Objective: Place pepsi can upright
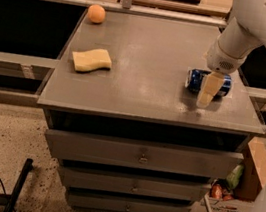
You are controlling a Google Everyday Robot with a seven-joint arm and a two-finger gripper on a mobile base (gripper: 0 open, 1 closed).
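Note:
The pepsi can (194,80), dark blue with white lettering, lies on its side on the right part of the grey cabinet top (151,55). My gripper (205,96) hangs from the white arm (247,31) and reaches down right at the can. It covers the can's middle from the front. The can's two ends show to the left and right of it. The can rests on the surface.
A yellow sponge (91,60) lies on the left of the top and an orange (96,13) sits at the back left corner. The cabinet has drawers (142,155) below. A cardboard box (240,192) with items stands on the floor at the right.

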